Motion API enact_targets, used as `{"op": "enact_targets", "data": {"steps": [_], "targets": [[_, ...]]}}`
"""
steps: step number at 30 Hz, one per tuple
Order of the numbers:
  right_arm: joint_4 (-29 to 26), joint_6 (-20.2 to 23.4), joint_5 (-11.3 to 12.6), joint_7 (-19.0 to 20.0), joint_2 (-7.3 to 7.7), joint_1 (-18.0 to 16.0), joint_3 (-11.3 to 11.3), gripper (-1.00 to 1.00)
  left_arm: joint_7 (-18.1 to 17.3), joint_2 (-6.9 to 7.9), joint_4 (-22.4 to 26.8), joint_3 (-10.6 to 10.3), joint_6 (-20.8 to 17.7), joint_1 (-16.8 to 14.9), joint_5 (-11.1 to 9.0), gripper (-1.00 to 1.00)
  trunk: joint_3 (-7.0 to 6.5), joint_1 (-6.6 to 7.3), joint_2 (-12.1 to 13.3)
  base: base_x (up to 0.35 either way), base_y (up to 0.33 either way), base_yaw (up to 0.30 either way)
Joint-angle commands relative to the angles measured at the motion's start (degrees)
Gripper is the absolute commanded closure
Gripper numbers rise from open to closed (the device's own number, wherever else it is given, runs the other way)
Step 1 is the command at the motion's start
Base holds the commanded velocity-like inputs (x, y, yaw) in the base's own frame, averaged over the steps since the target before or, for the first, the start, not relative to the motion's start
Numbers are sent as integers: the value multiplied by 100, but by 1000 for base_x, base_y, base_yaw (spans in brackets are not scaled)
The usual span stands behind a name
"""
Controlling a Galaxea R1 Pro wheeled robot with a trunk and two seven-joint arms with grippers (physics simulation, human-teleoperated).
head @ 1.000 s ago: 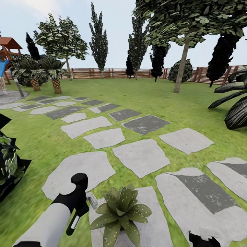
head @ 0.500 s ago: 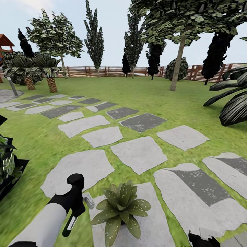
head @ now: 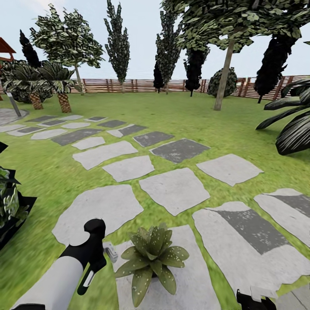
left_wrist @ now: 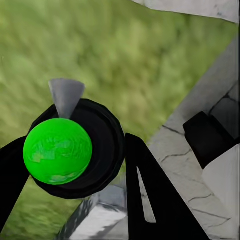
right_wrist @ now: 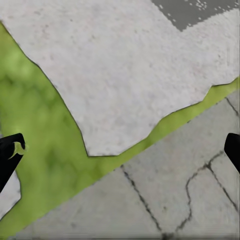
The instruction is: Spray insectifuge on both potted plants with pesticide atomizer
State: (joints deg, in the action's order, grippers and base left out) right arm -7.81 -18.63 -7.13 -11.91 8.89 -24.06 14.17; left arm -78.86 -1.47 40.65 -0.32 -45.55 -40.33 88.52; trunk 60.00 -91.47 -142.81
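Observation:
In the head view my left gripper (head: 99, 257) hangs low over the edge of a stepping stone, just left of a potted plant (head: 153, 257), a low rosette of pointed green leaves. A small whitish-grey piece of the gripper itself (head: 110, 251) sticks out toward the plant. In the left wrist view the two black fingers are shut around the atomizer (left_wrist: 100, 150), seen end-on as a round black body with a bright green ball and a grey pointed tip. My right gripper (right_wrist: 120, 150) is open over paving and grass, and its dark top (head: 255, 301) sits at the bottom edge.
Grey stepping stones (head: 174, 189) run across the lawn toward the back left. A dark planter with leaves (head: 10, 206) stands at the left edge and a big dark-leaved bush (head: 295, 129) at the right. Trees and a wooden slat fence (head: 129, 85) close the far side.
The whole view has drifted a little, so the camera has moved. The left gripper stays shut on the atomizer beside the plant.

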Motion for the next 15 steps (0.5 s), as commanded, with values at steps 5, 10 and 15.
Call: {"op": "enact_targets", "data": {"steps": [5,10,15], "targets": [[7,-18,-60,-14,-1,-3,42,-100,-42,73,12,12,-59,184,36,100,46,2,-3,-10,0,0],[11,-26,-67,-3,9,-3,29,-100,-45,56,107,-1,-59,190,-174,100,49,2,-3,0,0,0],[31,-28,-81,12,24,-3,18,-100,-118,11,139,-12,-91,-36,-193,100,50,2,-3,0,0,0]]}}
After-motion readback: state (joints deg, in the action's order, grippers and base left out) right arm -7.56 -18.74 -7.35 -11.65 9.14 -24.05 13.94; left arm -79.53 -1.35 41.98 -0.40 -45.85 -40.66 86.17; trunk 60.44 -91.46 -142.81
